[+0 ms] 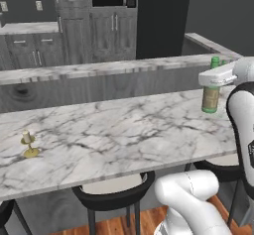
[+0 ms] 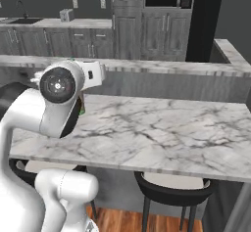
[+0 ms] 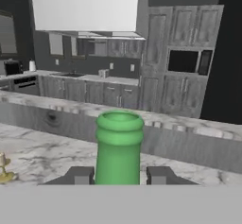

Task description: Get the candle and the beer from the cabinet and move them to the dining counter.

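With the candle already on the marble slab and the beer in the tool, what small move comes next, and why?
Probably keep the tool closed and carry the beer to another spot on the dining counter: it is still held, not yet set down, and the candle is already placed.

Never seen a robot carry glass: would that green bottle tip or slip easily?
Probably rigid but breakable, since the beer looks like glass. Tall and narrow, it may tip if nudged on the dining counter. The gripper clasps its smooth neck, so slipping seems possible.
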You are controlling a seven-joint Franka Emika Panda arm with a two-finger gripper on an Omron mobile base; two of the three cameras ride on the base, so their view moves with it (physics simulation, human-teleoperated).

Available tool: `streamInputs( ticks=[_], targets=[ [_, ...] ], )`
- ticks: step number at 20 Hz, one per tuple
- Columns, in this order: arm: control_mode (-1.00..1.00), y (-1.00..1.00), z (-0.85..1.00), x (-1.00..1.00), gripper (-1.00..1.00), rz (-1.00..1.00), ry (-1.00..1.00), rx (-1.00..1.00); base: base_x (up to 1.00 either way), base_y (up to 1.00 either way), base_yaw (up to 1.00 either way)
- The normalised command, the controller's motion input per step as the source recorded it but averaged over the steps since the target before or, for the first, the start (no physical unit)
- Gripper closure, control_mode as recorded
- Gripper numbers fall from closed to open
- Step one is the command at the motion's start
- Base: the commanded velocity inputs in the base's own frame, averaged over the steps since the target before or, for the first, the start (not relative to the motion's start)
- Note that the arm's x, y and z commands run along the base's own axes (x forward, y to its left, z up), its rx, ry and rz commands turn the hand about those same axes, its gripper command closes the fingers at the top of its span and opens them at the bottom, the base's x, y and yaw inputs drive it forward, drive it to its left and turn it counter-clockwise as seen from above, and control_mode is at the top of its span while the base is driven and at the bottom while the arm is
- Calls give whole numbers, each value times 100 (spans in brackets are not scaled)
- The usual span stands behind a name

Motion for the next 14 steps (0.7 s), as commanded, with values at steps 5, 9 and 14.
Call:
streamInputs(
  ticks=[5,9,14],
  targets=[
    [-100,-4,-91,100,100,30,0,0,0,0,0],
    [-100,0,-87,100,100,25,7,0,0,0,0],
    [-100,14,-79,98,100,9,11,0,0,0,0]
  ],
)
